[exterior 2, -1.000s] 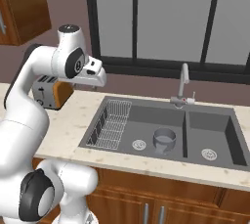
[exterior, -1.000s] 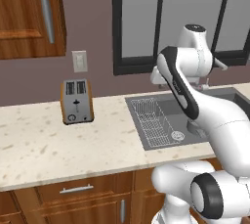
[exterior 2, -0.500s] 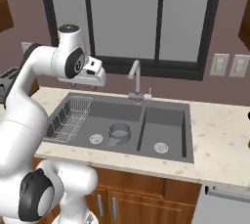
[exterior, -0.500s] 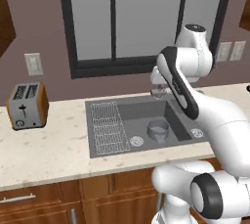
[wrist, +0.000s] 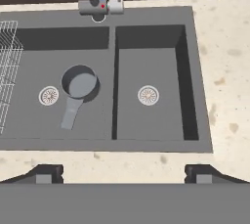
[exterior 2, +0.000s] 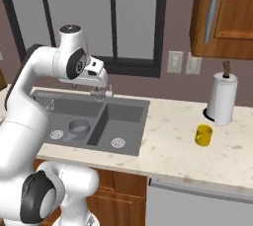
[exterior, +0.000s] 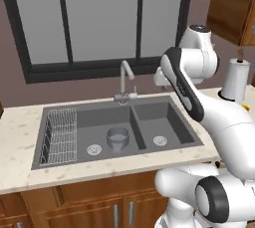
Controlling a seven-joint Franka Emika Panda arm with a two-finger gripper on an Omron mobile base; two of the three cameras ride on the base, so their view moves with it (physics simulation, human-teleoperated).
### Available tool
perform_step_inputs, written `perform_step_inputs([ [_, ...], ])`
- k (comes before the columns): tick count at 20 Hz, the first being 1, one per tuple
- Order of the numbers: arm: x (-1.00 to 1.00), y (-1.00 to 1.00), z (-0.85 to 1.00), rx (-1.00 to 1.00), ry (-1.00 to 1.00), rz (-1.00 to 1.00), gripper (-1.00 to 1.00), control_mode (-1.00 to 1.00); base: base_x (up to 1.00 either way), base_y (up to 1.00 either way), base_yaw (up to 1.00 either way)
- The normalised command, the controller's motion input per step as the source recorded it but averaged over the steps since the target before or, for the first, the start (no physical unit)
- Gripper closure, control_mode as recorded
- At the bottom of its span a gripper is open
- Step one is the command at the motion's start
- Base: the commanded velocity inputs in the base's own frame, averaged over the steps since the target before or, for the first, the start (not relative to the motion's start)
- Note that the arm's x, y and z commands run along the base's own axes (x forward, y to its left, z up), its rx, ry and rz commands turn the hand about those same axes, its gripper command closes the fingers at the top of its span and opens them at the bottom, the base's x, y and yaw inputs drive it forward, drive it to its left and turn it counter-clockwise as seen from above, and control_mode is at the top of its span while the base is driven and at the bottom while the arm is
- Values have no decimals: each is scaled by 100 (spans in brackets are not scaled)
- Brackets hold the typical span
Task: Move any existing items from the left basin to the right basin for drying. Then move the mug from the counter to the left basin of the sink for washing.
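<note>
The beige, brown-speckled stone tabletop [exterior: 20, 122] runs under and around the claw, over wooden cabinets [exterior: 74, 207]. Set into it, directly below the claw, is the dark grey two-basin recessed sink [wrist: 146, 15], with a slim silver faucet [exterior: 124, 80] at its back edge.

The wider left basin [wrist: 29, 120] lies below the claw and to its left in the hand view. A white wire rack [exterior: 60, 135] stands at the basin's far left end, well apart from the claw. A round drain [wrist: 49, 95] sits on the basin floor.

The narrower right basin [wrist: 156, 61] lies below the claw, right of the divider. It has its own round drain [wrist: 148, 95].

The white paper towel roll [exterior 2: 221, 97] stands upright on the tabletop, well to the claw's right, near the wall.

The small grey, dull metallic cylindrical cup [wrist: 80, 83] stands upright in the left basin, below and left of the claw. It is just beside the left drain, and a handle-like part points toward the near rim.

The small bright yellow cylindrical mug [exterior 2: 203, 134] stands on the tabletop, just in front of the paper towel roll, well to the claw's right.

The claw [wrist: 124, 171] hangs high above the sink's near rim, apart from everything. Its two dark tips are spread wide, with nothing between them.
</note>
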Motion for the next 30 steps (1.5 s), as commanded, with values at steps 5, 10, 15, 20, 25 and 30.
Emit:
perform_step_inputs([
  [5, 0, 0, 0, 0, 0, 0, -100, 100, 3, -61, 0],
  [10, 0, 0, 0, 0, 0, 0, -100, 100, 32, -34, -1],
  [15, 0, 0, 0, 0, 0, 0, -100, 100, 54, -10, -3],
  [20, 0, 0, 0, 0, 0, 0, -100, 100, 64, 0, -4],
  [25, 0, 0, 0, 0, 0, 0, -100, 100, 21, 0, -1],
  [30, 0, 0, 0, 0, 0, 0, -100, 100, 0, 0, 0],
])
